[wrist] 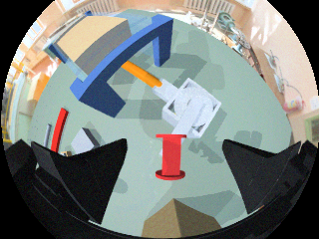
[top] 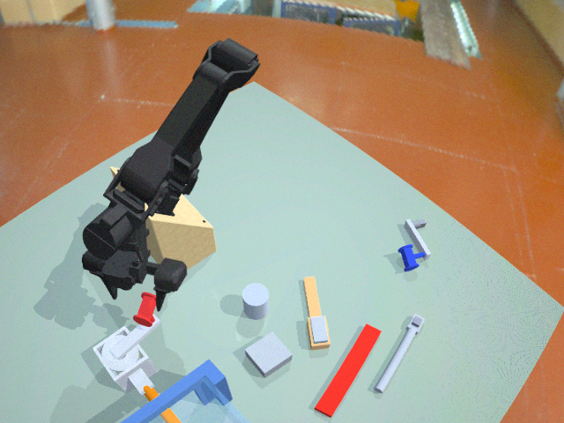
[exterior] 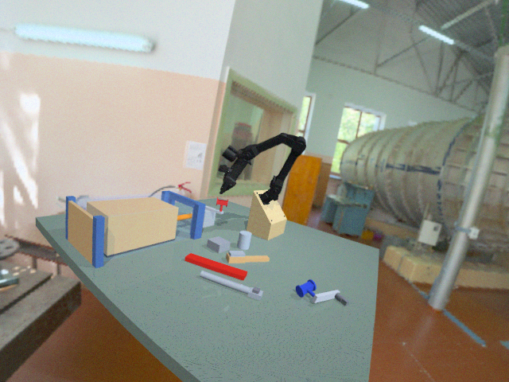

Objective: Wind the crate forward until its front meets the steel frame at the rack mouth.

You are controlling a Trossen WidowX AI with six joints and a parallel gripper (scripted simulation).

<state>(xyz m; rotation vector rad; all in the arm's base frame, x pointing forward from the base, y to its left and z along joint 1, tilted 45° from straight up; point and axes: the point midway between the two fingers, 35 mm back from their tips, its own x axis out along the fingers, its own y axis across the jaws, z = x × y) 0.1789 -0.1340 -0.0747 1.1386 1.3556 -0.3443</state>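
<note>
The winch [top: 116, 374] [exterior: 208, 217] [wrist: 213, 116] carries a pale crank handle [top: 137, 337] on its top, with a red knob [top: 145, 309] [exterior: 222, 202] [wrist: 171, 158] standing up at the crank's outer end. My gripper [top: 137, 304] [exterior: 222, 192] [wrist: 177, 145] is open and empty, just above the knob; in the wrist view the knob shows between the spread fingers. The tan crate [exterior: 141, 224] [wrist: 92, 32] sits flat in the cubby, with a gap before the blue frame [top: 181, 381] [exterior: 197, 220] [wrist: 111, 65] at the mouth. An orange strap [top: 169, 413] [exterior: 184, 216] [wrist: 142, 74] runs from winch to crate.
A grey cylinder [top: 256, 302], a grey block [top: 267, 353], a wooden-handled tool [top: 312, 295], a red bar [top: 348, 369] and a grey wrench-like tool [top: 397, 357] lie beside the winch area. A blue-knobbed crank [top: 418, 239] lies farther off. The tan wedge [exterior: 265, 222] stands at the arm's base.
</note>
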